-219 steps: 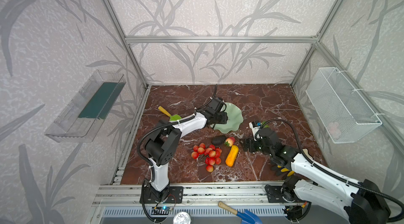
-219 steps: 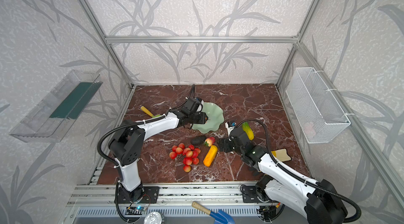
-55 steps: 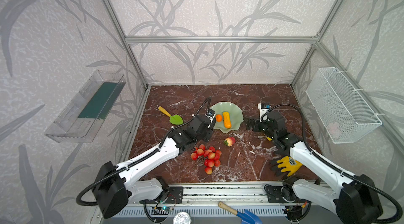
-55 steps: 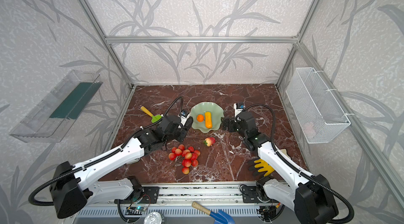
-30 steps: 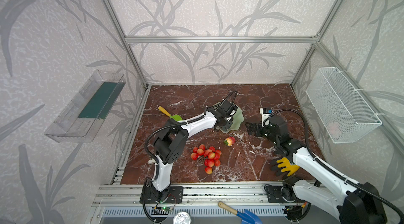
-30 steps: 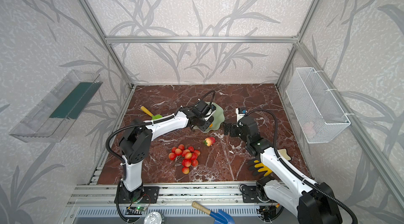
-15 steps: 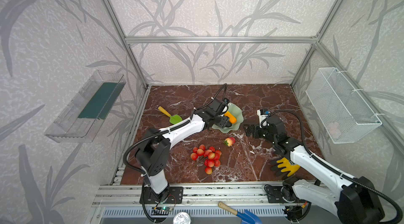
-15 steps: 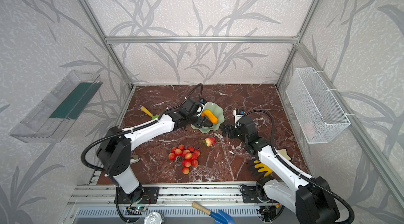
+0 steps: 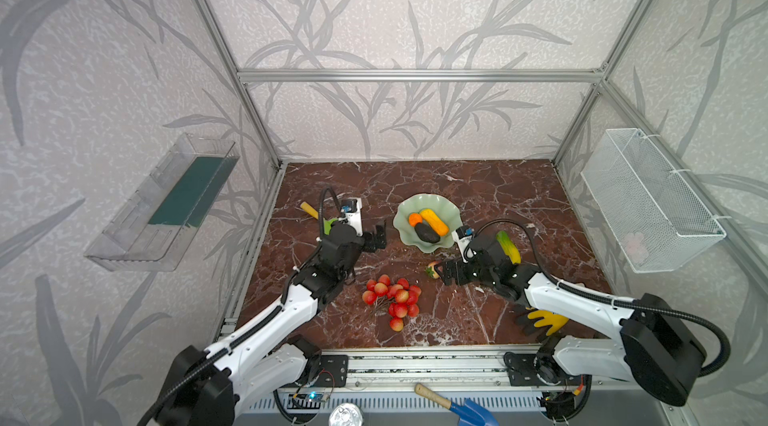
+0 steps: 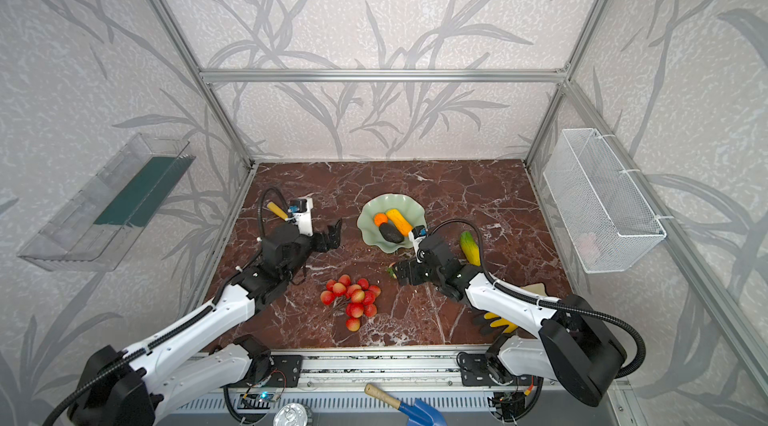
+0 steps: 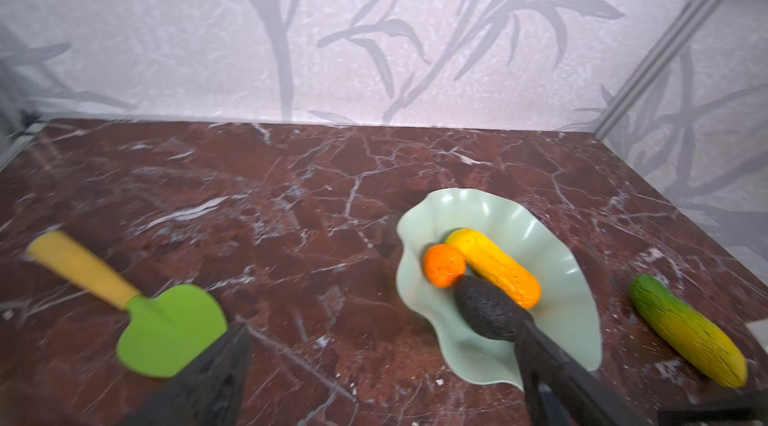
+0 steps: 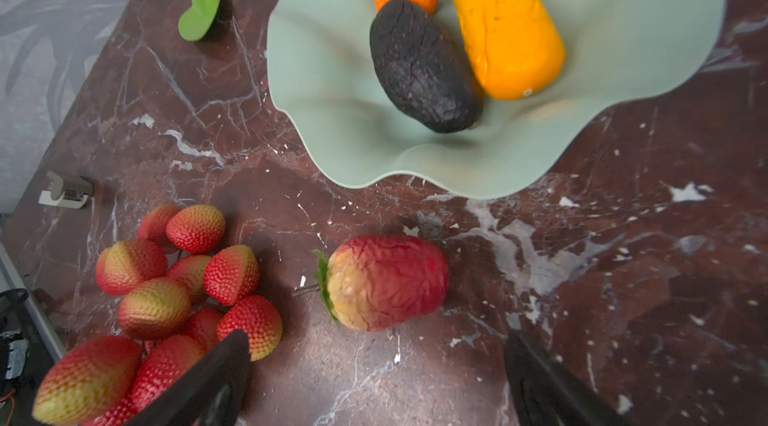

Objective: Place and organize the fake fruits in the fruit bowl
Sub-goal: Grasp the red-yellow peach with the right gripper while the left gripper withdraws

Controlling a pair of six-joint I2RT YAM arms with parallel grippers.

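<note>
- A pale green bowl [image 9: 448, 207] on the red marbled surface [image 9: 490, 191] holds an orange ball [image 9: 414, 219], a dark avocado [image 9: 427, 232] and a long yellow-orange fruit [image 9: 434, 222], packed together.
- A strawberry [image 12: 384, 282] and a bunch of red berries [image 9: 392, 299] lie on the surface outside the bowl.
- The left claw [image 11: 380, 326] is spread and empty, hovering beside the bowl.
- The right claw [image 12: 374, 378] is spread, with the strawberry just ahead of its tips.

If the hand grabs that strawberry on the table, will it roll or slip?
The strawberry lies on its side and looks rounded, so a nudge would probably roll it. Its skin looks wrinkled and matte, so likely not slippery. It's small beside the open right hand, so probably light.
</note>
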